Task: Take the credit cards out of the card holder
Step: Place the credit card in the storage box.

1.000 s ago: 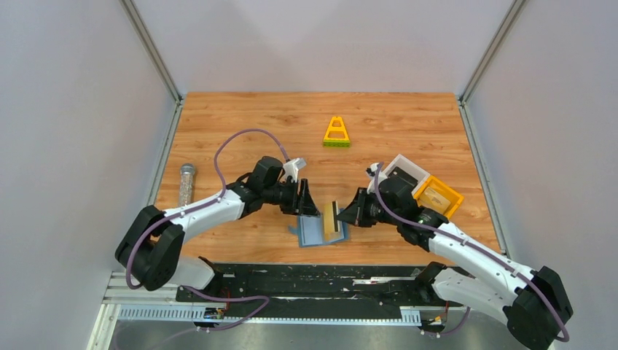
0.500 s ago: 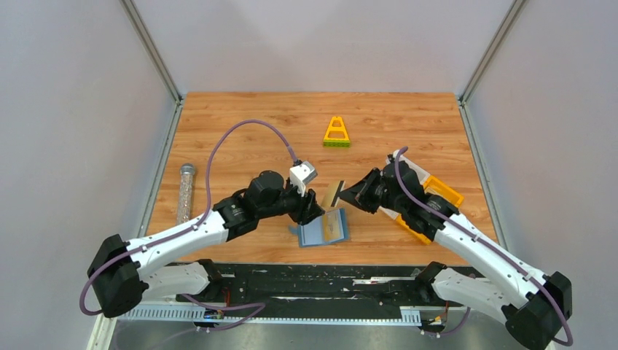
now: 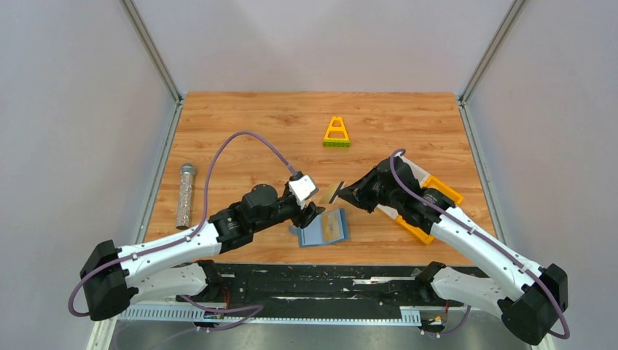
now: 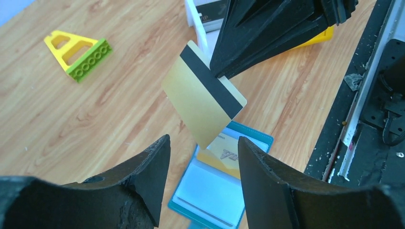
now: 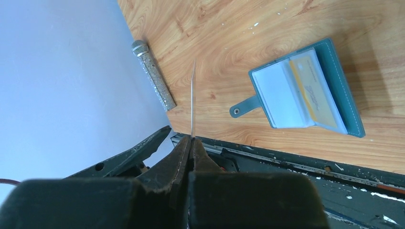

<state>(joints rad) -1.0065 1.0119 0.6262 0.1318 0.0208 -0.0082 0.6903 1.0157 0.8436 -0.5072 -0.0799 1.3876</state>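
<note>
Right gripper (image 5: 192, 141): jaws closed on one edge of a thin gold plastic card with a black magnetic stripe (image 4: 203, 102), held clear of the table. Left gripper (image 4: 203, 143): part open, empty, just short of that card. Below both lies the open slate-blue bifold card holder (image 5: 341, 95), with a second yellow card (image 5: 310, 90) pocketed. Risk: the edge-only pinch may let the card pivot or drop, and the two grippers are close enough to collide.

Place: a robotics lab test cell
Walls: plain grey panels (image 3: 73, 109) on three sides, joined by metal corner posts (image 3: 149, 47)
Surface: wood-grain board (image 3: 248, 124), black mounting rail (image 3: 328, 281) along its near edge
Fittings: two white-and-black arms (image 3: 182, 237) bolted side by side (purple cables (image 3: 244, 133) looping over them)
</note>
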